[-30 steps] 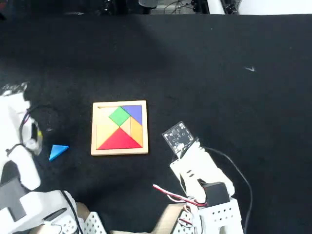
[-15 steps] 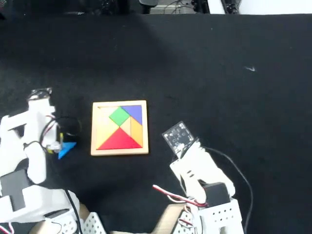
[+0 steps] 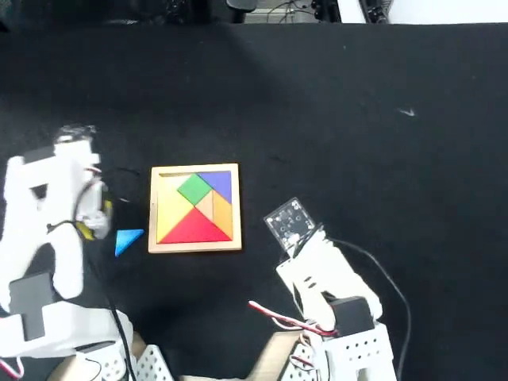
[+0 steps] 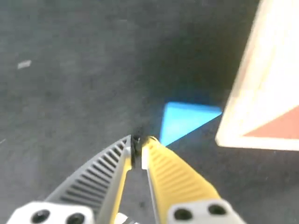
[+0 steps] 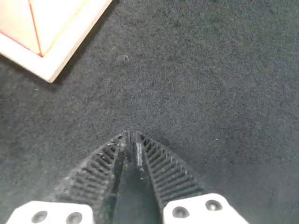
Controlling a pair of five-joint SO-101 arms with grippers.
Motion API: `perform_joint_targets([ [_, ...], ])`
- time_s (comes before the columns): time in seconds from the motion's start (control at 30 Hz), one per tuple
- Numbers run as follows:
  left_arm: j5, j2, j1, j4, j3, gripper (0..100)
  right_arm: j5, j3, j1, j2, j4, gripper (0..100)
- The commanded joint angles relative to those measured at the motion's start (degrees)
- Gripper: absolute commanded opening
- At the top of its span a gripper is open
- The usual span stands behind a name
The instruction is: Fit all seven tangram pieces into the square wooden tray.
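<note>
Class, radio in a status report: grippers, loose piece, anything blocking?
Left gripper shut, tip beside blue triangle. Right gripper shut, holding nothing. Triangle lies outside tray, near its rim. Nothing blocking.

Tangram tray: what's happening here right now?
The left pincer, shut and empty, is tip-down next to the blue triangle, which lies on the black mat outside the wooden tray, close to its edge. Other coloured pieces already sit in the tray. The right pincer is shut and empty over bare mat near a tray corner.
</note>
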Motion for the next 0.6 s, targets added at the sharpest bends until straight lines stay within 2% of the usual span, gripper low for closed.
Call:
perform_joint_targets([
  [0.0, -4.04, -0.35, -7.96, 6.51, -8.31, 5, 10.11, -3.3, -5.45, -5.32, 1.58, 5.7],
  [0.07, -6.86, -0.35, -13.41, 7.47, -8.92, 5, 11.87, -4.88, -11.69, -5.23, 2.99, 8.5],
  [0.2, -12.48, -0.35, -25.36, 7.74, -9.01, 5, 8.53, -5.76, -18.37, -5.23, -0.44, 9.3],
  [0.4, -18.29, 0.26, -39.96, 7.56, -8.04, 5, 8.7, -8.92, -19.16, -5.14, -3.25, 9.6],
  [0.57, -21.01, -0.26, -45.76, 8.09, -5.23, 5, 8.35, -19.12, -19.16, 1.71, -2.99, 9.6],
])
